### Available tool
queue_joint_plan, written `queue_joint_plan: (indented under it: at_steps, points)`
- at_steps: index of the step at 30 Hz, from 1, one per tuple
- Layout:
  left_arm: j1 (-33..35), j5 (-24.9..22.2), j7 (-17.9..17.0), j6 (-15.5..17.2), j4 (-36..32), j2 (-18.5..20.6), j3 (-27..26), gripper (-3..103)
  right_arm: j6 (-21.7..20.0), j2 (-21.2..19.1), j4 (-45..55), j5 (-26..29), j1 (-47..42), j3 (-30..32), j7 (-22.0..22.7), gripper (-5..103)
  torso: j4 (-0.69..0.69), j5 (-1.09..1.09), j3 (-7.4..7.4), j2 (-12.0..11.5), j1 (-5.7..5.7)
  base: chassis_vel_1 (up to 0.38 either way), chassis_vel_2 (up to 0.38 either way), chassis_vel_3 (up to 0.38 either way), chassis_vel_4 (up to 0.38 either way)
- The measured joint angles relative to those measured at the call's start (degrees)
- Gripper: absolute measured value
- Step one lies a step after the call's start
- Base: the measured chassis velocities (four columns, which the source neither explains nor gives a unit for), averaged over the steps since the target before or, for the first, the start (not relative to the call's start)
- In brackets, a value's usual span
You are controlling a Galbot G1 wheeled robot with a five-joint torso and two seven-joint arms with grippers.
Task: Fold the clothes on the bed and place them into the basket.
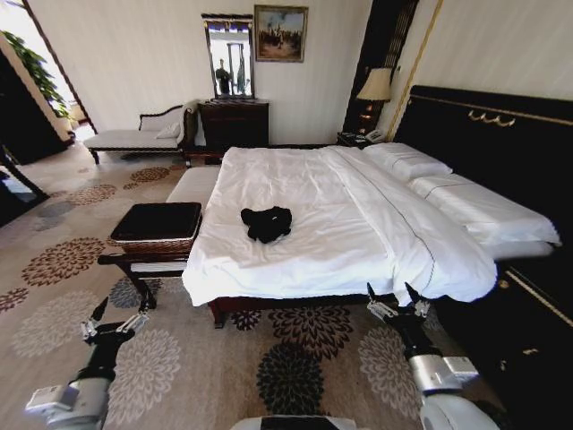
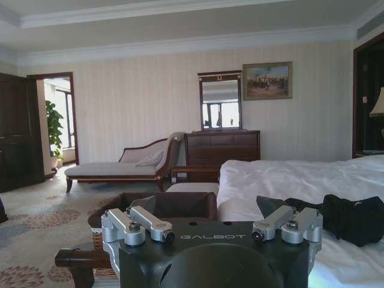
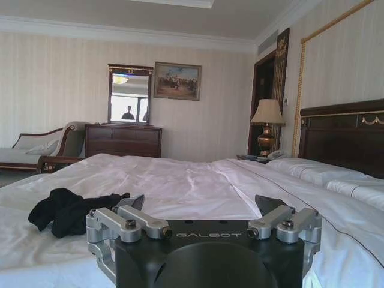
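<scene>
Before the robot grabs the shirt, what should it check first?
1. Shirt on the bed in plain sight: ok, but crumpled in a heap, not spread flat.
2. Left pincer open and holding nothing: ok.
3. Right pincer open and holding nothing: ok.
4. Pincers at the shirt: not ok, both hang over the carpet short of the bed's foot.
5. Basket nearby on the bench: ok.
6. Basket open to take the shirt: ok, its dark inside shows.

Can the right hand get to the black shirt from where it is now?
Probably not yet. The right hand hangs open off the bed's near edge; the shirt lies crumpled mid-mattress, nothing blocking it.
</scene>
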Motion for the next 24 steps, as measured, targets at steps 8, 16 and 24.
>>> queue_joint_plan:
  at_steps: [8,16,24]
  points:
    - [0.3,0.0,-0.1,0.0,-0.2,-0.1,-0.2,94,0.1,0.5,-0.1,-0.8,0.1,-1.1,0.0,100,0.0,0.0,0.0,0.0,0.0,0.0,0.0,0.0,0.0]
    - [0.4,-0.1,-0.2,0.2,-0.3,-0.3,-0.1,94,0.1,0.6,-0.2,-0.9,0.1,-1.6,0.0,100,0.0,0.0,0.0,0.0,0.0,0.0,0.0,0.0,0.0]
    - [0.9,0.0,-0.2,0.1,-0.1,-0.8,0.2,94,0.1,1.0,-0.3,-1.1,-0.3,-1.8,0.0,100,0.0,0.0,0.0,0.0,0.0,0.0,0.0,0.0,0.0]
